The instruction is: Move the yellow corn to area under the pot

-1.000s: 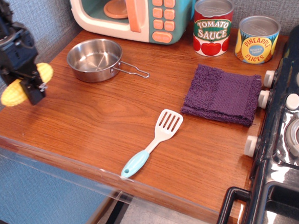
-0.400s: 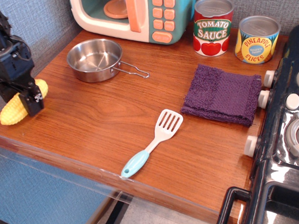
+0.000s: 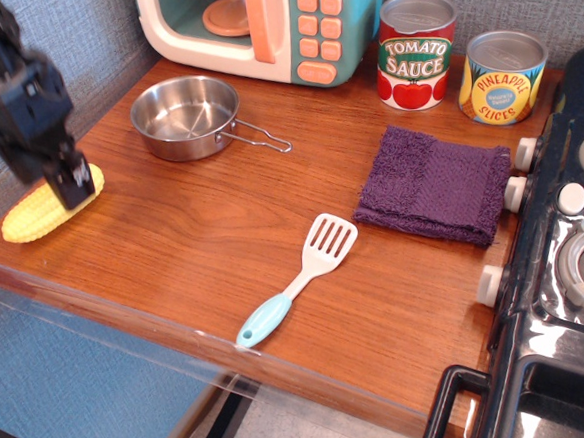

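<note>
in the single view, the yellow corn point(image 3: 49, 206) is seen lying flat on the wooden table point(image 3: 204, 255) at the far left of the frame, near the table's left edge, angled with one end raised toward the upper right. the gripper point(image 3: 69, 179) is found at the corn's upper right end, one dark finger in front of the cob; whether the claw is apart or clamped on the corn cannot be told. the pot point(image 3: 185, 116) is placed up and to the right of the corn, well apart from it, its wire handle pointing right. a toy microwave point(image 3: 258, 26) is set behind the pot at the top of the frame. a tomato sauce can point(image 3: 417, 50) and a pineapple can point(image 3: 503, 76) are stood at the upper right. a purple cloth point(image 3: 435, 184) is laid right of centre, and a spatula point(image 3: 296, 279) is laid below centre. a toy stove point(image 3: 566, 260) is seen at the right edge.
</note>
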